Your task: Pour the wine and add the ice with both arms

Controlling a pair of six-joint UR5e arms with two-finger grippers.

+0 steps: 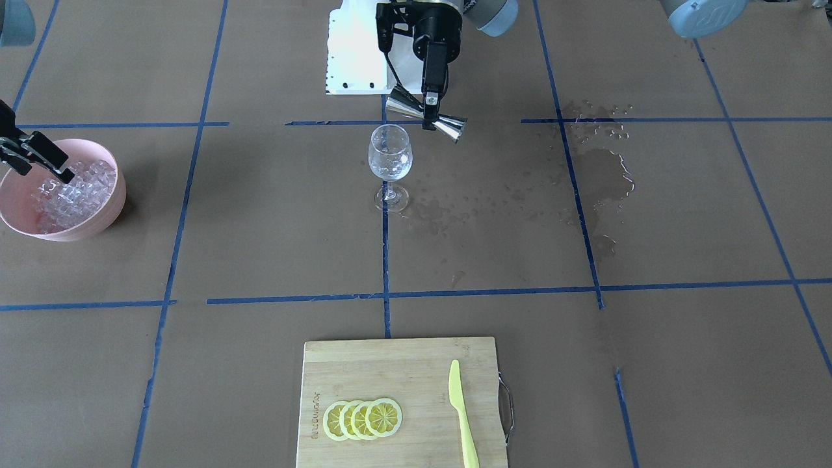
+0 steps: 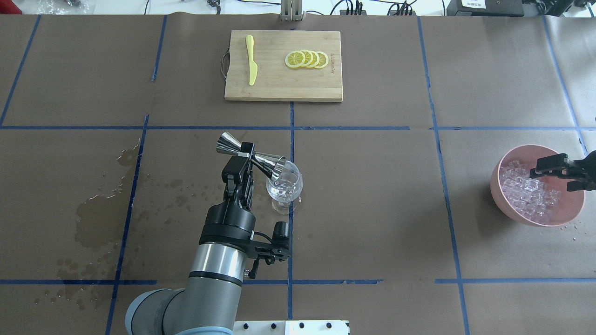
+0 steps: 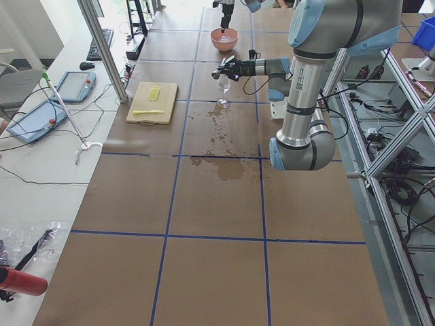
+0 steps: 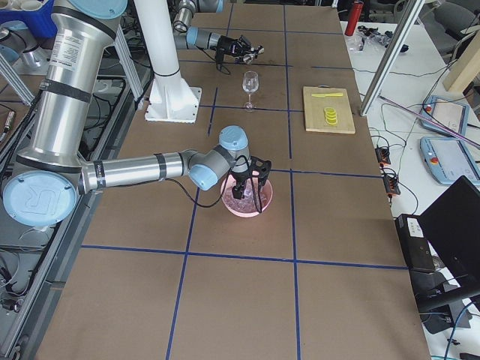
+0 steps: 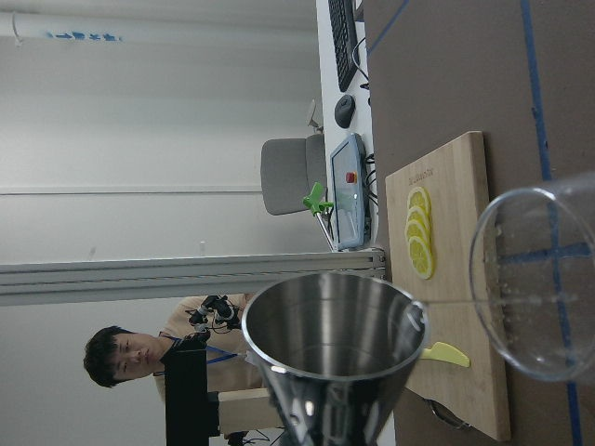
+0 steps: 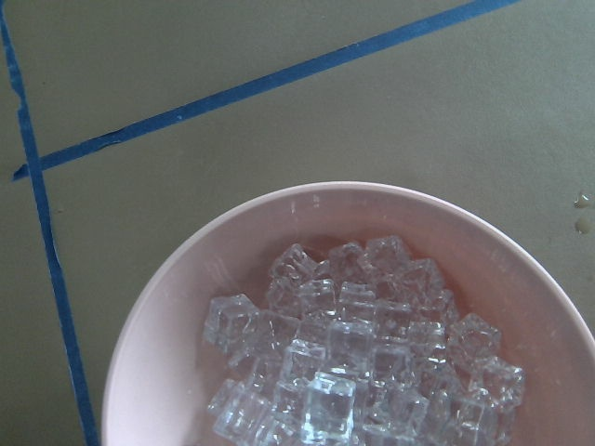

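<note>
My left gripper (image 2: 240, 161) is shut on the waist of a steel double-ended jigger (image 2: 251, 157). It holds the jigger tilted, with one mouth at the rim of the wine glass (image 2: 284, 186). The glass stands upright at the table's middle (image 1: 390, 159). In the left wrist view the jigger (image 5: 335, 344) sits beside the glass rim (image 5: 539, 279). My right gripper (image 2: 554, 177) hangs open just above the ice (image 2: 531, 193) heaped in a pink bowl (image 2: 505, 167). The right wrist view shows the ice (image 6: 353, 372) in the bowl (image 6: 186, 279) and no fingers.
A bamboo cutting board (image 2: 284, 88) at the far side carries lemon slices (image 2: 307, 59) and a yellow plastic knife (image 2: 251, 65). A wet spill (image 2: 102, 204) darkens the paper on my left. The white pedestal base (image 1: 354, 58) is behind the glass.
</note>
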